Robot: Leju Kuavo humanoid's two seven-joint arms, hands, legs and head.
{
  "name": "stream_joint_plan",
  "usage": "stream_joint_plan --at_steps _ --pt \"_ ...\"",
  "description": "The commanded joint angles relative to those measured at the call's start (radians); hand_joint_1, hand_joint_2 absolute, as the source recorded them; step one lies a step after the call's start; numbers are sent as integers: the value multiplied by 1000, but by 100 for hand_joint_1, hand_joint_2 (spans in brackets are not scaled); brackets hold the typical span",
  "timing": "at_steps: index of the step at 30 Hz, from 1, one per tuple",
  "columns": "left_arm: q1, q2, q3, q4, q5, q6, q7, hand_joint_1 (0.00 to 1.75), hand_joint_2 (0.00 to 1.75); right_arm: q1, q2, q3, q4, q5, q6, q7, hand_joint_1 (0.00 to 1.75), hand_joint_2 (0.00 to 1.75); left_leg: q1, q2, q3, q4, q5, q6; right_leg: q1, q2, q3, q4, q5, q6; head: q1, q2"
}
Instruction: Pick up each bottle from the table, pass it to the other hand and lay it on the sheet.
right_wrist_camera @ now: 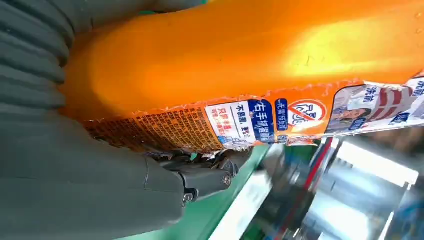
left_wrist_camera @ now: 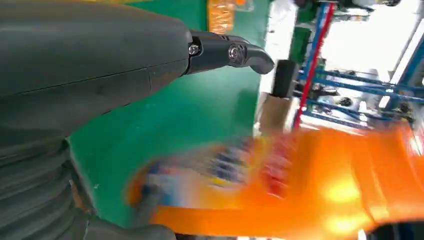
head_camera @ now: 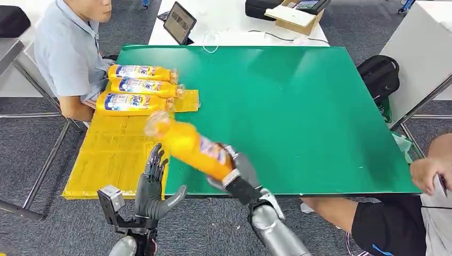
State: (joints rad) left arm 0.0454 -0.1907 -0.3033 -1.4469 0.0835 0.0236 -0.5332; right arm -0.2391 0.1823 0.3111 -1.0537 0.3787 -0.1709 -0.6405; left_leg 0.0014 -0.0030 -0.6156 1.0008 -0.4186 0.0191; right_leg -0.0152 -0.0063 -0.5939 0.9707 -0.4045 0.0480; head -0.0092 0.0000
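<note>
My right hand (head_camera: 239, 172) grips the base of an orange bottle (head_camera: 187, 142) and holds it in the air, tilted toward the left, over the near edge of the green table (head_camera: 298, 106). In the right wrist view the bottle (right_wrist_camera: 240, 60) lies across my right hand (right_wrist_camera: 90, 170), its label showing. My left hand (head_camera: 153, 188) stands with fingers spread just below and left of the bottle, not touching it. The left wrist view shows the blurred bottle (left_wrist_camera: 300, 190) beyond my left hand (left_wrist_camera: 100, 55). Three orange bottles (head_camera: 139, 87) lie side by side on the yellow sheet (head_camera: 112, 154).
A person in a grey shirt (head_camera: 66, 53) sits at the table's far left, close to the sheet. Another person's hand (head_camera: 429, 170) reaches in at the right edge. A white table with a tablet (head_camera: 179, 22) and a box stands behind.
</note>
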Motion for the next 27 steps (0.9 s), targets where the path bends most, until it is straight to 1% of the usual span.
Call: stream_joint_plan --at_steps 1,3,4,5,6,7,8,9,10,12,13,14,15,16,18,19,20,21,22,23,24,25,26,27 --pt "-117 -6 -36 47 66 2 27 0 175 -41 29 230 175 56 -42 -39 175 175 1 0 5 0 -2 -2 2 1 5 -1 -2 -2 0 0" --pt "-125 1 -49 64 121 -26 67 0 175 -47 33 260 184 55 -60 -57 171 175 1 0 3 0 -1 -1 1 0 3 -1 -1 -1 0 0" --pt "-128 3 -58 80 137 -31 73 0 175 -48 36 276 180 48 -66 -58 171 175 1 0 5 0 -2 -1 1 0 5 0 -2 -2 0 0" --pt "-131 7 -64 89 155 -40 76 0 175 -54 35 294 178 42 -72 -58 175 175 1 1 5 0 -2 -1 1 1 5 -1 -1 -2 0 0" --pt "-131 8 -65 90 160 -41 77 0 175 -57 35 299 180 39 -69 -58 175 175 1 1 4 -1 -1 -1 1 1 4 -1 -1 -2 1 0" --pt "-134 10 -65 95 174 -45 78 0 175 -66 37 308 187 32 -59 -56 171 175 1 1 5 0 -2 -2 1 1 5 0 -2 -2 0 0" --pt "-139 13 -69 97 188 -57 77 0 175 -74 36 314 198 24 -55 -58 175 175 0 -1 5 -1 -1 -1 0 0 5 0 -2 -2 -1 0" --pt "-142 17 -72 98 196 -68 79 0 175 -80 35 319 208 25 -58 -58 175 175 1 -1 3 -1 0 -1 1 -1 3 -1 -1 -1 0 0" --pt "-143 19 -74 95 209 -81 82 0 175 -88 35 322 221 23 -64 -58 175 175 2 0 6 0 -2 -2 2 0 6 -1 -2 -2 0 0" --pt "-134 36 -83 88 262 -144 115 0 175 -90 33 327 231 12 -67 -58 175 175 1 1 3 -1 -1 -1 1 1 3 -1 -1 -2 0 0" --pt "-127 41 -85 83 269 -157 116 3 175 -90 31 330 234 11 -70 -58 175 175 1 0 5 0 -2 -2 1 1 5 -1 -1 -2 0 0" --pt "-123 46 -85 81 280 -173 118 150 175 -92 31 329 241 8 -73 -58 175 175 0 0 4 -1 -1 -1 0 0 4 -1 -1 -2 0 0" --pt "-123 49 -84 83 291 -187 124 164 175 -92 30 327 244 6 -75 -58 175 175 1 0 2 -1 0 -1 1 0 2 -1 -1 -1 0 0" --pt "-121 51 -82 85 298 -194 125 175 175 -91 28 326 244 4 -77 -58 175 175 1 -1 5 0 -2 -2 1 -1 5 -1 -2 -2 0 0" --pt "-125 56 -80 88 325 -229 135 175 175 -92 22 323 249 5 -82 -58 175 175 0 -1 3 -1 0 -1 0 -1 3 -1 -1 -1 0 0" --pt "-126 57 -78 89 329 -233 138 175 175 -92 18 321 248 3 -83 -58 175 175 1 -1 6 -1 -2 -1 1 -1 6 -1 -2 -2 0 0" --pt "-127 57 -77 89 329 -236 139 175 175 -93 16 318 250 2 -86 -58 171 175 1 -1 5 -1 -1 -1 1 -1 5 -1 -2 -2 0 0" --pt "-128 58 -75 88 329 -237 139 175 175 -93 14 316 250 4 -92 -58 175 175 1 -1 3 -1 0 -1 1 -1 3 -1 -1 -1 0 0" --pt "-129 58 -73 88 329 -237 139 175 175 -92 12 315 248 6 -96 -58 171 175 1 -2 6 0 -2 -1 1 -2 6 -1 -2 -2 0 0" --pt "-130 57 -70 87 329 -236 139 175 175 -91 11 314 247 8 -100 -58 171 175 1 -2 4 0 -1 -1 1 -2 4 -1 -2 -1 0 0" --pt "-129 57 -67 84 329 -236 139 175 175 -88 11 313 244 11 -104 -58 162 175 1 -2 6 0 -2 -1 1 -2 6 0 -2 -2 0 0" --pt "-129 57 -67 84 329 -236 139 175 175 -88 11 313 244 11 -104 -58 148 175 1 -2 4 -1 -1 -1 1 -2 4 -1 -1 -1 0 0" --pt "-125 56 -59 78 334 -235 136 175 175 -83 11 314 240 14 -108 -58 72 175 1 -2 6 0 -2 -1 1 -2 6 -1 -2 -2 0 0" --pt "-118 51 -40 65 344 -225 132 175 175 -68 12 313 224 32 -137 -58 0 175 1 -1 5 0 -1 -1 1 -1 5 -1 -2 -2 0 0"
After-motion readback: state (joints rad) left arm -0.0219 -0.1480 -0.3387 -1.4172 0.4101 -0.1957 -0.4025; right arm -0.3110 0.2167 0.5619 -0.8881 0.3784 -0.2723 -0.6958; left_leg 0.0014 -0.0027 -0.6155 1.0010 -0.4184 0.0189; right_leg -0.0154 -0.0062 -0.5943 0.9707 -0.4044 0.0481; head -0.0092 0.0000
